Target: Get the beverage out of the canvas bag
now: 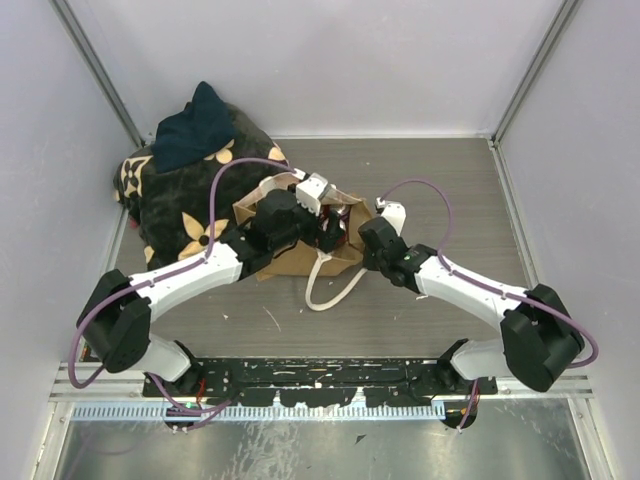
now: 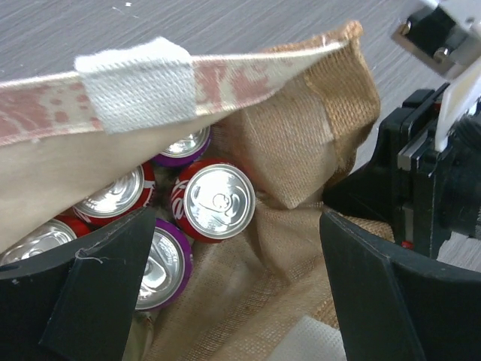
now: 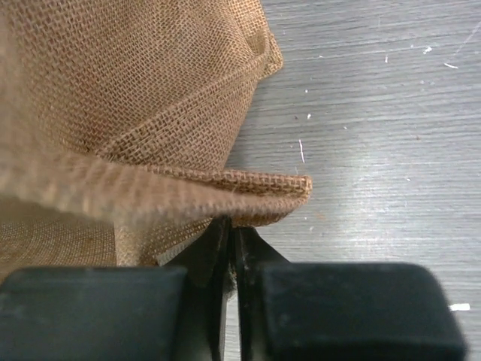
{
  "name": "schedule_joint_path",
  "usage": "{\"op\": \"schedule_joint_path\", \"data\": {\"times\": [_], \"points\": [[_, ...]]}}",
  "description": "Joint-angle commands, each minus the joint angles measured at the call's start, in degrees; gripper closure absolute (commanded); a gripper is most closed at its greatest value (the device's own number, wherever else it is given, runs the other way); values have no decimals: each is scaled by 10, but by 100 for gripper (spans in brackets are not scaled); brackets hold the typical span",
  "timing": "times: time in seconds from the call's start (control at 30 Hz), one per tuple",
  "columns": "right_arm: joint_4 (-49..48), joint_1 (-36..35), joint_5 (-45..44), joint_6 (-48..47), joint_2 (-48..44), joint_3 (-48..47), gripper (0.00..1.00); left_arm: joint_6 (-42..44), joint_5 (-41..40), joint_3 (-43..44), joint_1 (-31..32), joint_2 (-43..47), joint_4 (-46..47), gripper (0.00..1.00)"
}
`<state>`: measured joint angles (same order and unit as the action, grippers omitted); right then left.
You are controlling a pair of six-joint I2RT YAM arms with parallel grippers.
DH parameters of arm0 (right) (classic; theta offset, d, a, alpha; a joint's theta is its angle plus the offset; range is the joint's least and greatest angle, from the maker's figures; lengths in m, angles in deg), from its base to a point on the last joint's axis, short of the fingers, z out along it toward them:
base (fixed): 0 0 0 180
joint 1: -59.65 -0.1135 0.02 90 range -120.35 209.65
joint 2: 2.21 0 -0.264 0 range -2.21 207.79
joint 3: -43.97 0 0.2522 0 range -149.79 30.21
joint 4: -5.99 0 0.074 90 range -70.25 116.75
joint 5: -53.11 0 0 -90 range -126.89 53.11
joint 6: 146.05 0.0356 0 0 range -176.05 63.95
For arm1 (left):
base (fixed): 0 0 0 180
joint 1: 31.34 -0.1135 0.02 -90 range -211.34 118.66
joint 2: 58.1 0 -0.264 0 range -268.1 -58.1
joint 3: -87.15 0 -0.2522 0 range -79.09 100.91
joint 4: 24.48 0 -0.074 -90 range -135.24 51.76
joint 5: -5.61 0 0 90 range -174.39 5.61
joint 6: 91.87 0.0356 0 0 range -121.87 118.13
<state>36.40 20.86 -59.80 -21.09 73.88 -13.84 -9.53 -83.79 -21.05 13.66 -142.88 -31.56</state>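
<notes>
The bag [image 1: 300, 262] stands on the desk [image 1: 450, 200], near its middle, cans [image 2: 161, 259] upright inside. The right fingers [image 3: 338, 308] pinch its soft rim. The left fingers [image 2: 98, 293] hang released over the red can [image 2: 218, 201]. This can is judged rigid, smooth and probably heavy: grip across its sides.

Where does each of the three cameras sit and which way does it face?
Top external: above and behind the bases, facing down on the grey wood-grain table, tan woven canvas bag and black flower-print bundle; left arm and right arm show.
Left wrist: above the bag's mouth, looking in at red and purple drink cans; left jaws open at the bottom corners.
Right wrist: low beside the bag, facing its outer wall; right jaws shut on its edge.
Shared: the bag appears in all three views.
</notes>
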Motion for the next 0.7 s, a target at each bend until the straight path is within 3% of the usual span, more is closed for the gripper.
{"op": "schedule_joint_path", "data": {"times": [0.0,0.07,0.13,0.33,0.57,0.67], "points": [[151,-8,-26,-8,-23,-6,84,18,10,-49,7,12,-4,2],[154,-7,-36,-7,-42,-30,69,27,12,-64,11,27,-4,2],[156,-7,-45,-8,-59,-55,60,36,7,-76,14,44,-7,2],[145,-7,-31,-22,-81,-101,58,52,-5,-78,14,41,-27,2],[119,-8,22,-2,-69,-110,33,76,-16,-83,34,22,-12,2],[102,-7,51,12,-76,-109,31,81,-31,-89,46,18,-10,2]]}}
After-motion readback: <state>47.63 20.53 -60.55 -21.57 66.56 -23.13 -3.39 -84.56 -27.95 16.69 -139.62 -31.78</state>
